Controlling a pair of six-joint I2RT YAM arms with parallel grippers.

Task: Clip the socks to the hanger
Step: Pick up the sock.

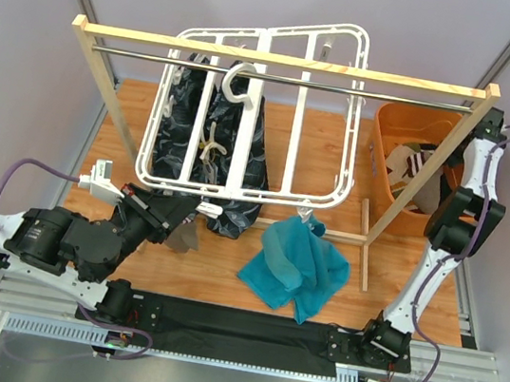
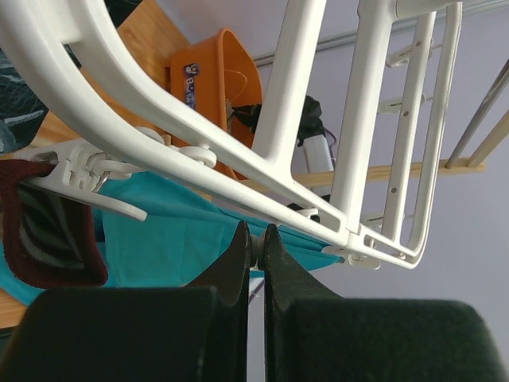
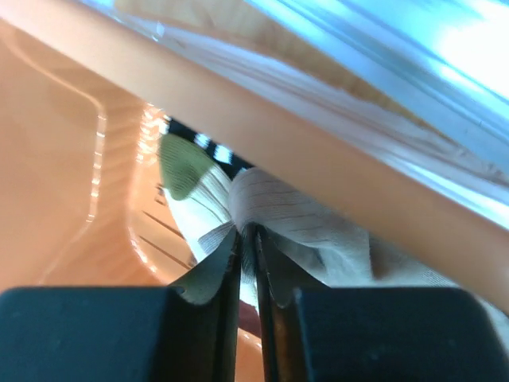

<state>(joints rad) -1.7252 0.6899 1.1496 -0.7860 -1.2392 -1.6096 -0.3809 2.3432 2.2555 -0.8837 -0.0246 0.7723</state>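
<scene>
From above, the right end effector is out of sight inside the orange basket right of the hanger, behind the rack's post. The left end effector sits half hidden under the hanger's near left corner. The hanger's bars screen much of the dark cloth. The pale sock is cut off in the blurred right wrist view.

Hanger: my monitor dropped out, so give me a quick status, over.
Left hand shut under hanger. Right hand shut on pale sock in orange basket. Teal cloth clipped. Nothing seen blocking.
</scene>
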